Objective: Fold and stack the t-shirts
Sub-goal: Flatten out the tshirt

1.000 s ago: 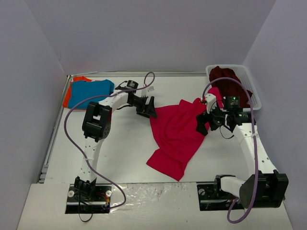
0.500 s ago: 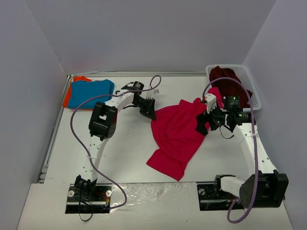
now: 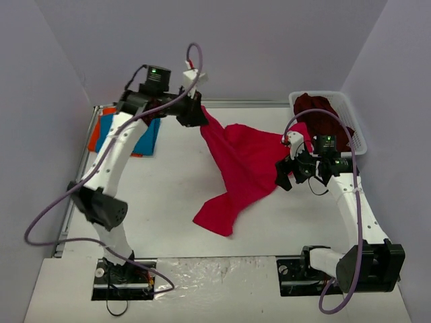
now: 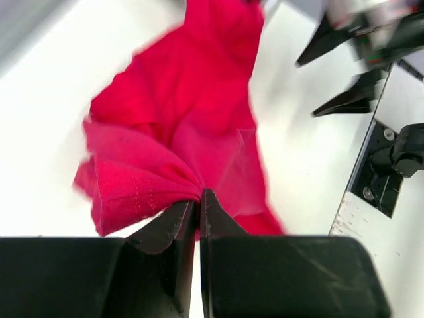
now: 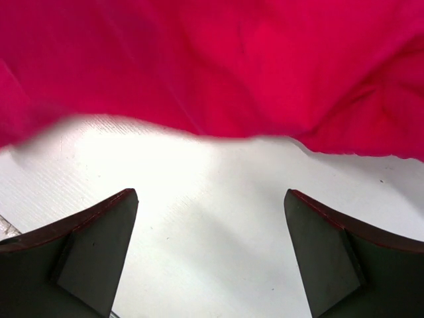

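White tabletop [image 3: 158,195] between plain grey walls, viewed from above and from both wrists. The crimson-pink t-shirt [image 3: 242,165] hung from the left gripper [image 3: 195,116], raised over the far side of the table. Its jaws were pressed together on a gathered pinch of the cloth's edge. From that pinch the shirt draped diagonally down, its lower end lying crumpled near the table's centre. The right gripper [image 3: 291,173] stood with its fingers wide apart and nothing between them, low over bare table just beside the shirt's right margin. A blue t-shirt [image 3: 145,140] lay on an orange t-shirt [image 3: 94,138] at the far left. A dark maroon t-shirt [image 3: 316,106] sat in the white mesh basket [image 3: 358,138] at the far right.

Judged from its drape, the cloth is light, limp and not fragile. Held at one point it bunches. A second hold on the hem or a shoulder seam, well apart from the first, would probably spread it flat.
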### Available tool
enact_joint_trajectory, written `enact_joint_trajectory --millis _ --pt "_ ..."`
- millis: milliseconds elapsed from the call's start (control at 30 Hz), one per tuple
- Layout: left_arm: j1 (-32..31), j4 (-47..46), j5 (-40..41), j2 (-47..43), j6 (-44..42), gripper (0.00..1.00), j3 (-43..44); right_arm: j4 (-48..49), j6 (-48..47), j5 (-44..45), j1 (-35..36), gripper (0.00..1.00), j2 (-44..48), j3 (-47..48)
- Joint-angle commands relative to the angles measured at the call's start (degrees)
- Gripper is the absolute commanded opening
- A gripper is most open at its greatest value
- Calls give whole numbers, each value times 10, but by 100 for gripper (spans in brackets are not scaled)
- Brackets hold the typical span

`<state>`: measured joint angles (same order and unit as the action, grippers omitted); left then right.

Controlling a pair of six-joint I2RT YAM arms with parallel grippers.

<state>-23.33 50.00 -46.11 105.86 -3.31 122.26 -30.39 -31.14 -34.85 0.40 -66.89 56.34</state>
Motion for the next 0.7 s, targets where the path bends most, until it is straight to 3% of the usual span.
enact_joint_trajectory --millis 0,267,567,667 --pt "9 50 41 -119 -24 2 12 2 7 4 -1 89 9 -5" --pt "38 49 95 -268 -35 2 -99 5 12 10 -1 88 7 -6" --pt "85 32 117 -332 -28 2 -170 8 12 7 4 89 -10 0" --pt "102 22 123 -340 -20 2 -190 12 40 33 20 86 -61 15"
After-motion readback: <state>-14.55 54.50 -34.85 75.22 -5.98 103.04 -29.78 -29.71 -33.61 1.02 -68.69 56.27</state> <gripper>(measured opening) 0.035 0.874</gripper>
